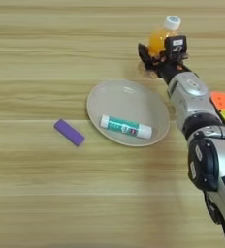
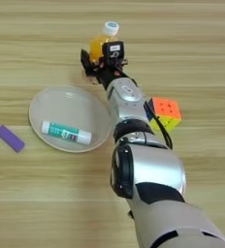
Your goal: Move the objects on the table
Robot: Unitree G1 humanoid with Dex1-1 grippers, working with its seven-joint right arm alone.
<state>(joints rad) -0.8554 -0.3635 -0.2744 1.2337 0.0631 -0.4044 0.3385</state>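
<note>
**Right arm's reached out to the orange bottle, tube's sitting in the plate**

Biggest thing first: our table [image 1: 37, 203] is the striped light-wood top that fills the whole view, and everything else is spread across it.

Next is our silver right arm [image 2: 148, 169], coming in from the bottom right and stretched all the way to the far side. That long reach is why it hides part of the puzzle cube [image 2: 167, 112], which lies just beside the forearm on its right.

Then the shallow grey plate [image 1: 100, 94], sitting mid-table. The white-and-teal tube [image 1: 126, 127] lies flat inside it, slanted across the near half; we'd guess the plate is acting as the collecting spot, though the task doesn't say so.

At the end of the arm, the right gripper [image 1: 159, 54] has a black finger on either side of the orange drink bottle [image 2: 99, 46]. It looks clamped around the lower body, with the white cap sticking up free above. The bottle stands slightly tilted at the far edge of the group, so we think it's the current pick.

Smallest: a little purple block [image 1: 69, 132] lying left of the plate, well apart from the arm. No marker pen visible anywhere.
</note>
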